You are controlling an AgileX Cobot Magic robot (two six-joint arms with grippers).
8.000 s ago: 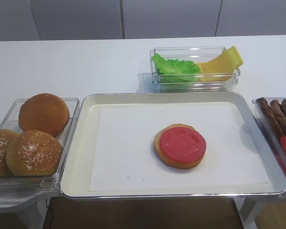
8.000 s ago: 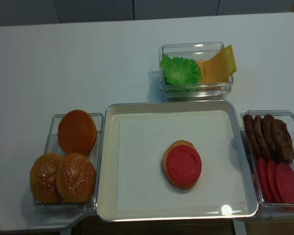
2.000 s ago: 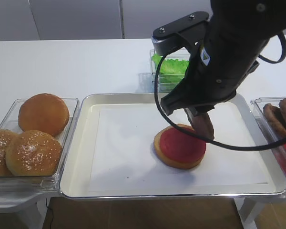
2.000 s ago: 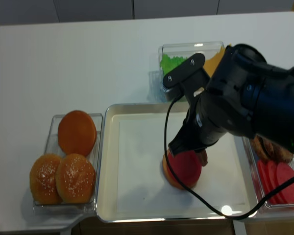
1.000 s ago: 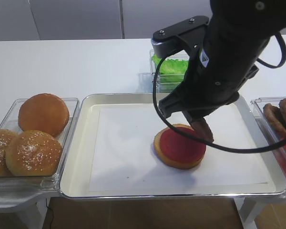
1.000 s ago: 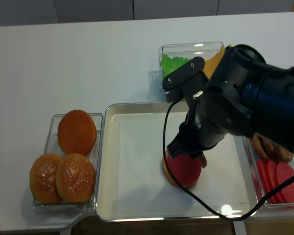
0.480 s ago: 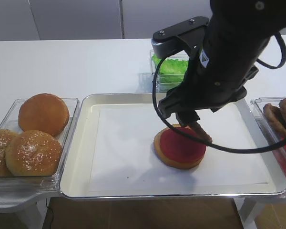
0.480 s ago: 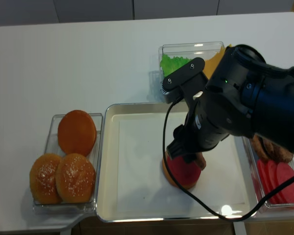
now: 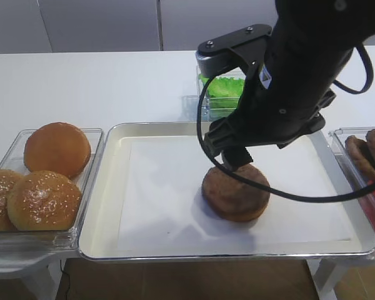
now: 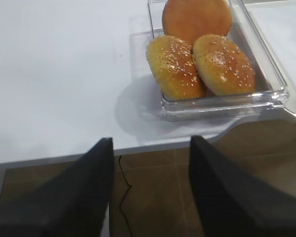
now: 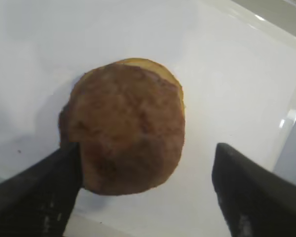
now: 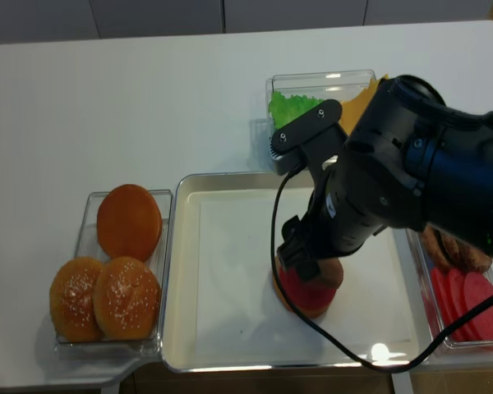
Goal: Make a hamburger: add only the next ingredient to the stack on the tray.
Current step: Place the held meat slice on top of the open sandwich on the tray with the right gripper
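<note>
Brown patty point(image 9: 236, 189) is now lying flat on the stack point(image 11: 129, 69) on the tray point(image 9: 106, 206), covering the red disc seen a moment ago; right gripper point(image 11: 148, 195) is spreading apart, released. Ingredient looks added.

My right arm point(image 9: 300, 69) is bulky, glossy black, with a screw-studded flat bracket point(image 9: 232, 39), a looping black cable point(image 9: 281, 197) and a small blue-white sticker point(image 9: 263, 76).
</note>
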